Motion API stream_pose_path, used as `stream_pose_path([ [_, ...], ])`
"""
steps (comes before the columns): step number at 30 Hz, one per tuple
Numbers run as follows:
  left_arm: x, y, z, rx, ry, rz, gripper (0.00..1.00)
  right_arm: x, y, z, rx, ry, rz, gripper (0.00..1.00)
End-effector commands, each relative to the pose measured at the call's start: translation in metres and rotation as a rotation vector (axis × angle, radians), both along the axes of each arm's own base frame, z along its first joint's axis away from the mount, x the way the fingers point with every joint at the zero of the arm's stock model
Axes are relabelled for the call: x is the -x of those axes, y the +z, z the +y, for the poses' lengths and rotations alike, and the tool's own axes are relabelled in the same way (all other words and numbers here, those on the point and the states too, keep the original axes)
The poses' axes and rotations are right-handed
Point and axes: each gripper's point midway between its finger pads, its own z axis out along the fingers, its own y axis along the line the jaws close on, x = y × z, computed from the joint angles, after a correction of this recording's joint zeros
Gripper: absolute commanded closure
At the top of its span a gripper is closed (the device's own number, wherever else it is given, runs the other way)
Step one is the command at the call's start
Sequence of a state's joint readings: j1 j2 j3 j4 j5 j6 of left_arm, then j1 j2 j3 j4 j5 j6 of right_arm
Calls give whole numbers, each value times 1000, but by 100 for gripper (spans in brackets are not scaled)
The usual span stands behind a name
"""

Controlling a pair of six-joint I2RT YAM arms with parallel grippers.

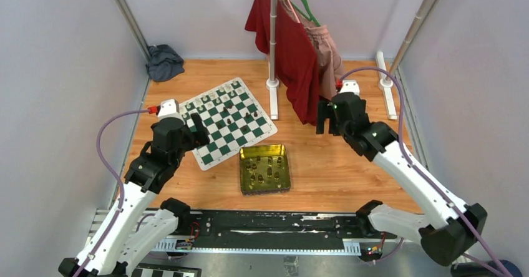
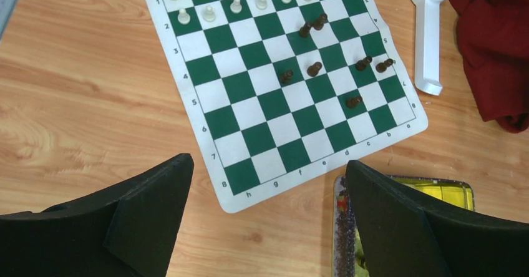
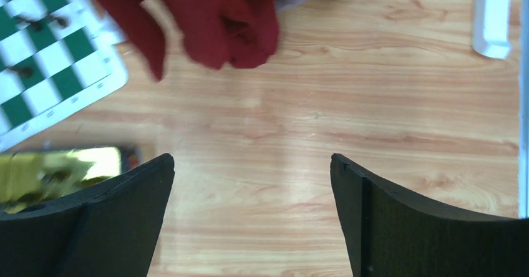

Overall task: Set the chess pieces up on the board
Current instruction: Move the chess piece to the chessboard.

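Observation:
The board [image 1: 216,145] lies at an angle on the wooden table, left of centre. Cream-white chess pieces [image 2: 236,5] stand in two rows along its far edge. Several dark brown chess pieces [image 2: 314,69] are scattered on its middle squares, all standing upright. More dark pieces [image 1: 269,164] sit in the gold-green tin [image 1: 244,171] in front of the board. My left gripper [image 1: 199,133] hovers open and holding nothing over the board's near corner [image 2: 237,199]. My right gripper [image 1: 327,122] hangs open over bare wood [image 3: 252,158], right of the tin, holding nothing.
A clothes stand [image 1: 273,40] carries a red garment [image 1: 290,52] and a pink one [image 1: 324,49], which hang close to my right gripper. The stand's white foot bars [image 1: 387,90] lie on the table. A dark cloth bundle [image 1: 164,62] sits in the back left corner. Walls close in on both sides.

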State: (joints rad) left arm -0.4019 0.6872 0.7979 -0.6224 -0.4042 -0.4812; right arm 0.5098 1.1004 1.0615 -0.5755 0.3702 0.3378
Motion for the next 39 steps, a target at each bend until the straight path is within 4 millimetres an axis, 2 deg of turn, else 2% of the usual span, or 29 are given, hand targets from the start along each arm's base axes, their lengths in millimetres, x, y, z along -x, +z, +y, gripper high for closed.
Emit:
stream_pose_path([
  [1,13,1,3,44,34,27,0,41,6,25,48,174,-11,0],
  [2,15,3,4,55,41,27,0,47,8,37,32,241,-19,2],
  [5,17,6,4,95,64,17,0,52,15,73,-20,412,-65,17],
  [8,17,3,3,142,100,17,0,40,12,100,-6,476,-52,36],
  [9,17,1,3,154,107,21,0,36,10,109,13,495,-37,38],
  [15,17,-7,-2,207,131,45,0,6,-16,162,86,598,35,40],
  [17,17,-9,-3,216,129,50,0,-5,-22,178,88,618,31,45],
  [24,21,-16,-8,238,118,77,0,-37,-42,222,107,679,52,52],
  [34,26,-28,-12,255,106,108,0,-71,-78,261,135,721,100,57],
  [39,25,-30,-13,256,100,119,0,-88,-95,271,130,718,121,59],
])
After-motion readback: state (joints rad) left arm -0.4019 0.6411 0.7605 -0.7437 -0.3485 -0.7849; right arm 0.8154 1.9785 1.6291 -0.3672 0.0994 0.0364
